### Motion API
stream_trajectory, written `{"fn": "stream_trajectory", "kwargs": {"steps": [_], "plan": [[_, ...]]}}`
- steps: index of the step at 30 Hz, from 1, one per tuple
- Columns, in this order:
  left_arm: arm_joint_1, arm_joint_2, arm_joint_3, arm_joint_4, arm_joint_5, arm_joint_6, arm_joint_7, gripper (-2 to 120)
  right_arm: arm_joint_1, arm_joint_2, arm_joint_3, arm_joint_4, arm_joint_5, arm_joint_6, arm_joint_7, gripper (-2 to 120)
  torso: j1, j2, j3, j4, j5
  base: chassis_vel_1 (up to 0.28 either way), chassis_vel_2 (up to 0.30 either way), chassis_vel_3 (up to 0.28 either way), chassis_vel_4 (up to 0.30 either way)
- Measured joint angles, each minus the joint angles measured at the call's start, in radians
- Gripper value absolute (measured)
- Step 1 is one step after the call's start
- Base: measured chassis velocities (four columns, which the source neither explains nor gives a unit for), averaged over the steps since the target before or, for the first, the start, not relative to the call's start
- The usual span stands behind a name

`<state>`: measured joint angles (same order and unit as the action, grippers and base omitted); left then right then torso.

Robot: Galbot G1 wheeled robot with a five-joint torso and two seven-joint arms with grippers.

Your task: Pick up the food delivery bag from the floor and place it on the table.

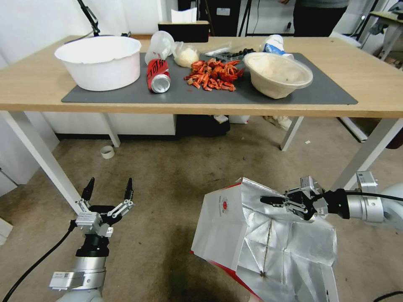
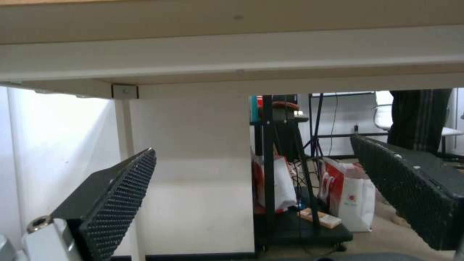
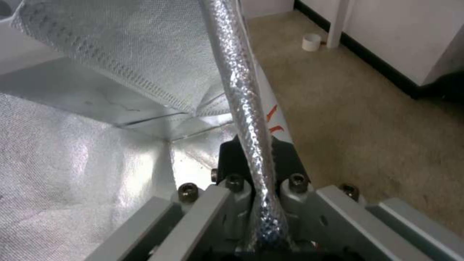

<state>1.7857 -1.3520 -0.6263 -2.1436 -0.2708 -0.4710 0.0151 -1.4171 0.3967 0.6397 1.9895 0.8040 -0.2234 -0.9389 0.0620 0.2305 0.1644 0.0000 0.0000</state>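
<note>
The food delivery bag (image 1: 224,228), white with a red round logo and silver foil lining, stands tilted over the brownish floor (image 1: 168,176) at the lower right, in front of the table (image 1: 33,84). Its mouth gapes open and its lower part runs past the picture's bottom edge. My right gripper (image 1: 268,200) is shut on the foil rim at the bag's top. In the right wrist view the rim of the bag (image 3: 244,108) runs between the pads of the right gripper (image 3: 253,170). My left gripper (image 1: 109,184) hovers open and empty at the lower left, pointing under the table.
On the table's dark mat (image 1: 126,97) sit a white bowl (image 1: 100,63), a red can (image 1: 158,75), red shells (image 1: 214,74) and a beige bowl (image 1: 277,74). White legs (image 1: 42,157) (image 1: 365,155) flank the floor space. A tape roll (image 1: 107,152) lies near the wall.
</note>
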Motion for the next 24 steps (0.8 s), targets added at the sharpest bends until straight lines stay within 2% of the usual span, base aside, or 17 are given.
{"fn": "stream_trajectory", "kwargs": {"steps": [6, 24], "plan": [[0.002, 0.001, -0.004, -0.006, -0.006, 0.000, -0.001, 100, 0.001, 0.000, 0.001, 0.000, 0.000, 0.002, -0.007, 0, 0.008, 0.030, 0.022, 0.0000, 0.0000, 0.000, 0.000, 0.000, 0.000], [-0.011, 0.002, -0.003, 0.000, -0.012, 0.005, -0.002, 100, 0.005, 0.002, 0.001, -0.005, 0.001, 0.002, -0.022, 0, 0.024, 0.087, 0.063, -0.0001, 0.0000, 0.000, 0.000, 0.000, 0.000]]}}
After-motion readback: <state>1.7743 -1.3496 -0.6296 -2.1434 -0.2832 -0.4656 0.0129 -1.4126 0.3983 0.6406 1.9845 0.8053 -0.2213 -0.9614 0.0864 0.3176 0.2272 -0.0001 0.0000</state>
